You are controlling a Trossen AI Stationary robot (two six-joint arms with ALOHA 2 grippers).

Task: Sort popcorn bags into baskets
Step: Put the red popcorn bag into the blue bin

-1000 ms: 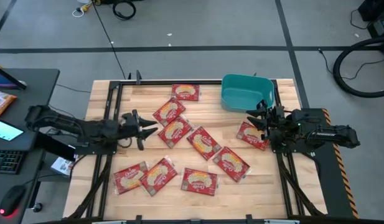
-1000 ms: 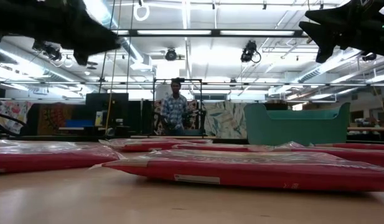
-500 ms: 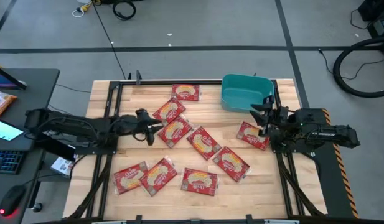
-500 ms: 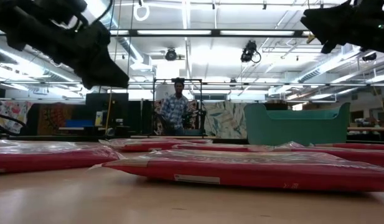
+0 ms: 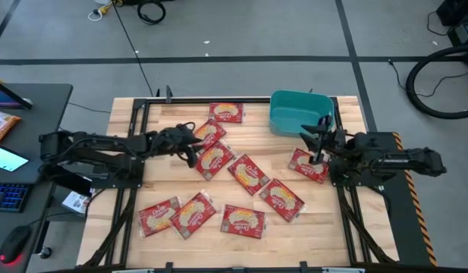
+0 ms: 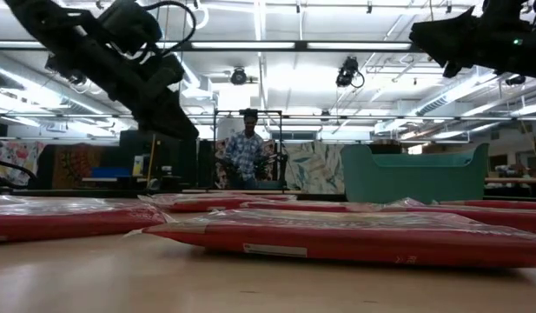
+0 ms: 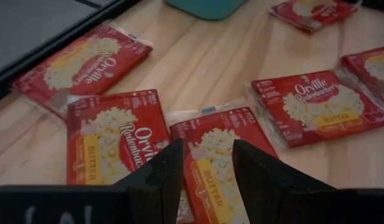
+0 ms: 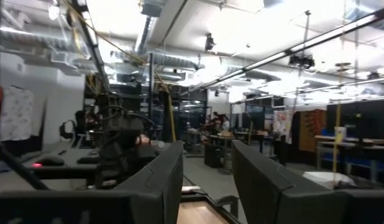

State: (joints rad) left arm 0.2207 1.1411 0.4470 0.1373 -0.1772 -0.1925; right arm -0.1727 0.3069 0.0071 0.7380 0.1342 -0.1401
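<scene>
Several red popcorn bags lie flat on the wooden table, among them one (image 5: 205,135) and one (image 5: 213,160) left of centre and one (image 5: 308,165) at the right. The teal basket (image 5: 298,114) stands at the far right on its base. My left gripper (image 5: 192,149) hovers open over the two left-of-centre bags. In its wrist view its fingers (image 7: 207,168) stand above a bag (image 7: 210,140) without touching it. My right gripper (image 5: 317,141) is open beside the basket, above the right bag, and points up into the room (image 8: 207,174).
More bags lie along the near edge (image 5: 242,221) and at the far middle (image 5: 226,112). Black frame rails (image 5: 139,114) run along the table's sides. A desk with an orange packet (image 5: 2,125) stands at the left. A person (image 6: 244,156) stands far behind the table.
My left gripper has swung toward the table's right and far side, over the left-of-centre bags. It has sunk a little and tipped its fingers downward. My right gripper has stayed in place, rolled at the wrist and tipped upward. No bag has moved.
</scene>
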